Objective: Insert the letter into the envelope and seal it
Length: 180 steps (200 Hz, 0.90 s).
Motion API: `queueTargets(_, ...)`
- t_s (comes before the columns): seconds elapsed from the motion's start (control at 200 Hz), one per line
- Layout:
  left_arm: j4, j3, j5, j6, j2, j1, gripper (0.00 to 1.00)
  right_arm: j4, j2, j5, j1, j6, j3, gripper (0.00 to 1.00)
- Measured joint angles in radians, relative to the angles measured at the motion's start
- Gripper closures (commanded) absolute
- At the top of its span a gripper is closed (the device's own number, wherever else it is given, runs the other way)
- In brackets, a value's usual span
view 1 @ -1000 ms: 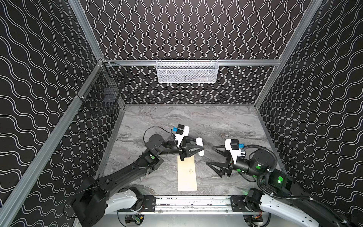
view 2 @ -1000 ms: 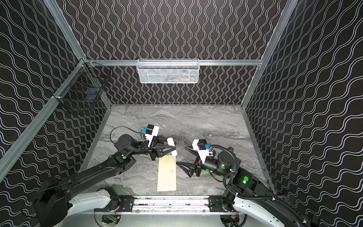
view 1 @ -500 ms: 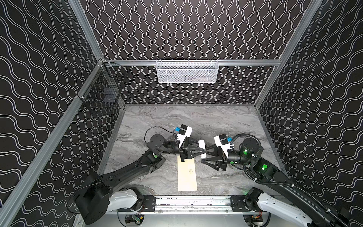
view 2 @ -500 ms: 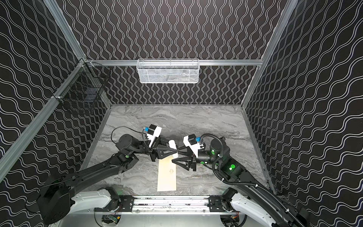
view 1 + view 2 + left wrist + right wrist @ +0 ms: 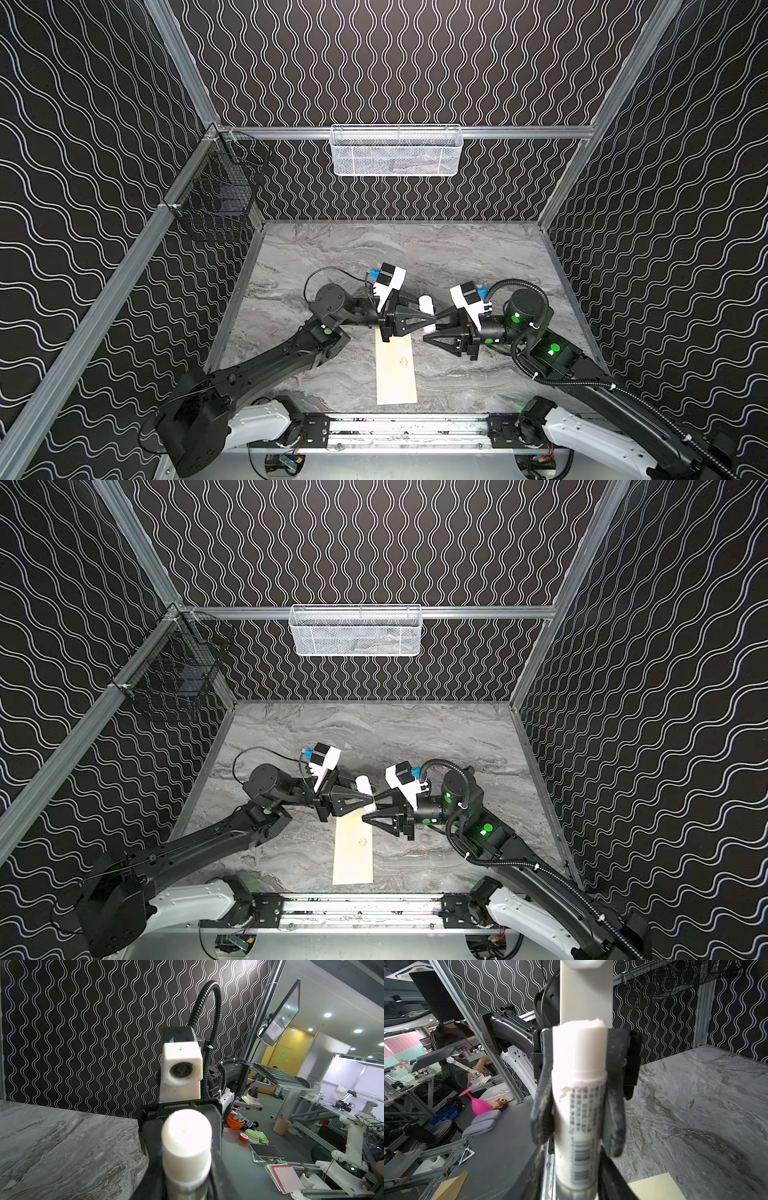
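Right wrist view: white stick (image 5: 579, 1084) is pinched by left gripper (image 5: 578, 1140) jaws near the envelope (image 5: 654, 1186); right gripper (image 5: 431, 329) jaws cannot be judged.

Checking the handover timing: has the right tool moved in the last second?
Yes. In a top view the right tool has shifted left and toward the back wall, nearing the envelope at its far end, tips now at the glue stick.

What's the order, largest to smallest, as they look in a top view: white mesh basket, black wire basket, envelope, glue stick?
1 and 2. black wire basket and white mesh basket: too alike to rank, and both hang above the table, likely nearer the camera.
3. envelope
4. glue stick
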Motion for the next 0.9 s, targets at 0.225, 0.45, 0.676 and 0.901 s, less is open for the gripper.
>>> queueTargets(0.225, -0.002, 0.004, 0.001, 0.0, 0.0, 0.0, 1.0, 0.006, -0.002, 0.002, -0.002, 0.007, -0.002, 0.71)
queueTargets(0.45, -0.008, 0.008, -0.006, 0.0, -0.002, -0.001, 1.0, 0.022, 0.0, -0.001, -0.007, 0.021, -0.004, 0.86)
queueTargets(0.676, -0.07, 0.031, -0.014, 0.019, -0.012, -0.001, 0.65, 0.022, -0.001, 0.003, -0.009, 0.034, 0.004, 1.0)
queueTargets(0.901, -0.131, 0.027, -0.029, 0.053, -0.021, -0.002, 0.56, 0.036, 0.003, 0.008, -0.01, 0.05, 0.015, 1.0)
